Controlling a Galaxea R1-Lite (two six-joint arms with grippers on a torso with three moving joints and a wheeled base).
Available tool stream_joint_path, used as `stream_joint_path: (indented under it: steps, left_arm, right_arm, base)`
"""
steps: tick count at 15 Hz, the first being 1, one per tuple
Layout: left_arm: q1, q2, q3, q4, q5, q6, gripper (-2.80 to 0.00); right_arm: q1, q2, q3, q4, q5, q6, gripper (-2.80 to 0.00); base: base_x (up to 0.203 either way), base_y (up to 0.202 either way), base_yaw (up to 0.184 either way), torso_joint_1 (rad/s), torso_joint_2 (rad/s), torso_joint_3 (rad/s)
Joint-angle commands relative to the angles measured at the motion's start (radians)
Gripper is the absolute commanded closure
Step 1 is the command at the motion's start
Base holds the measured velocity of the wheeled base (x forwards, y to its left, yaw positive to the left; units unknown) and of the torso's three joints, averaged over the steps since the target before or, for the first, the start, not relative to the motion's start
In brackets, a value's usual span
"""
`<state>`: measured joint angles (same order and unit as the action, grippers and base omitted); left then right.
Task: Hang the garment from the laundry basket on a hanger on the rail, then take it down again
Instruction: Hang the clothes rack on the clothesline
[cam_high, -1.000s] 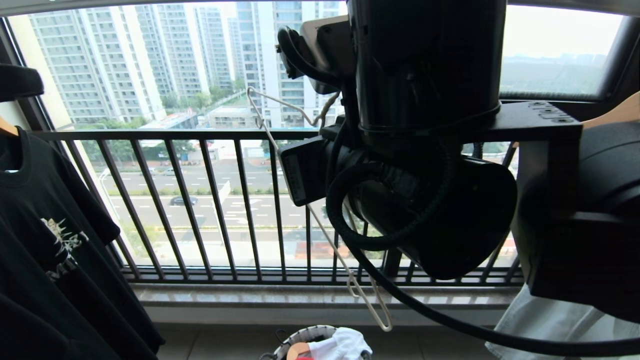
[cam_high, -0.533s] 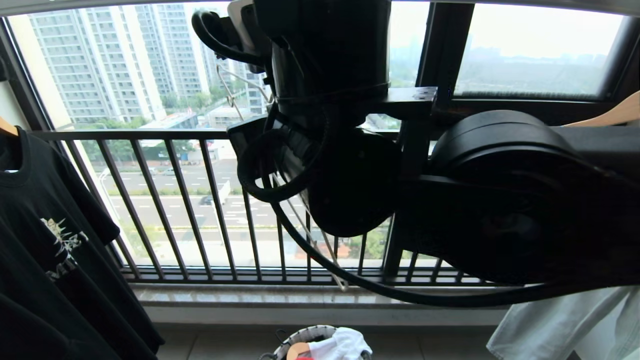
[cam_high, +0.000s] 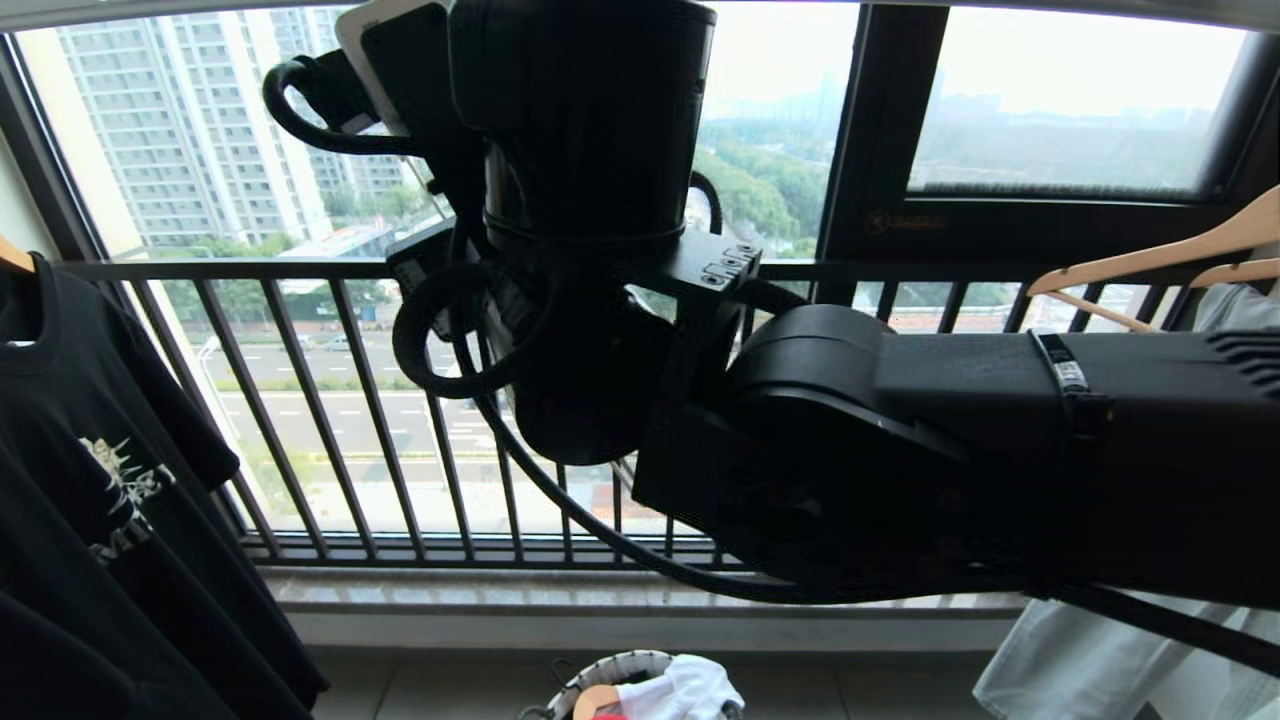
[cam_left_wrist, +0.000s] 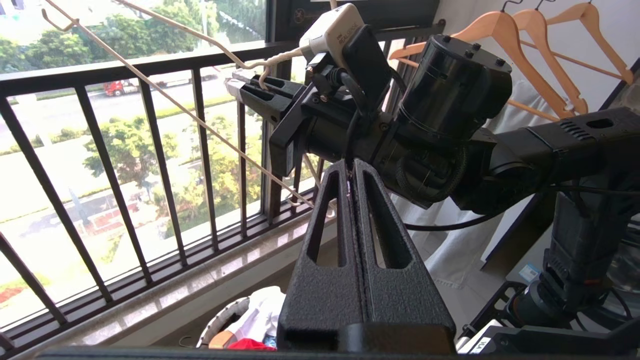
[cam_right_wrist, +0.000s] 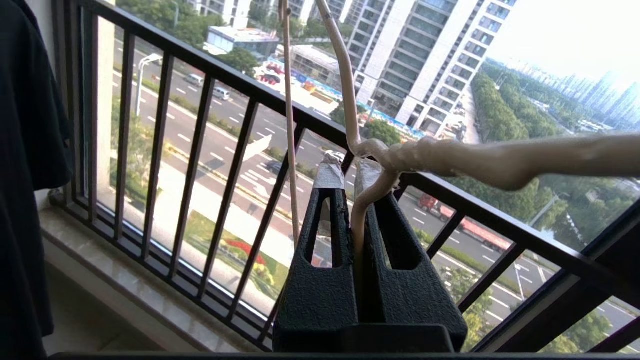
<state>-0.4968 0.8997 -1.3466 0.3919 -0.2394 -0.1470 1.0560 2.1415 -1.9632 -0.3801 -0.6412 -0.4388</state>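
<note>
Most of my head view is filled by the right arm (cam_high: 900, 450), stretching from the right edge to upper centre before the black window railing (cam_high: 300, 270), with a black T-shirt (cam_high: 90, 450) at far left and wooden hangers (cam_high: 1150, 265) at right. Lower centre, at the bottom edge, I see the laundry basket (cam_high: 600, 675) with white cloth and a sliver of the red garment (cam_left_wrist: 247, 344) inside. My right gripper (cam_right_wrist: 350, 175) is clamped on the white wire hanger (cam_right_wrist: 345, 100) at its twisted neck, while my left gripper (cam_left_wrist: 350, 170) is closed, empty, just below it.
</note>
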Motion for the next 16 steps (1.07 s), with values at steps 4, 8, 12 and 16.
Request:
stream_joint_path:
  steps: [4, 8, 12, 16]
  left_arm:
    - [0.000, -0.005, 0.000, 0.002, -0.001, -0.002, 0.00]
    - [0.000, 0.029, 0.005, 0.002, -0.006, -0.005, 0.00]
    - [0.003, 0.122, -0.021, 0.001, 0.044, -0.051, 0.00]
    - [0.003, 0.210, -0.022, 0.000, 0.070, -0.071, 0.00]
  right_arm:
    - [-0.017, 0.012, -0.011, -0.031, 0.044, -0.040, 0.00]
    - [-0.022, -0.007, -0.006, -0.047, 0.038, -0.037, 0.00]
    - [-0.021, -0.034, 0.047, -0.033, -0.015, -0.034, 0.00]
    - [-0.012, -0.107, 0.244, -0.033, -0.020, 0.006, 0.00]
  base:
    - [0.000, 0.000, 0.000, 0.000, 0.00, 0.000]
    - [0.000, 0.000, 0.000, 0.000, 0.00, 0.000]
    - [0.000, 0.000, 0.000, 0.000, 0.00, 0.000]
    - [0.000, 0.000, 0.000, 0.000, 0.00, 0.000]
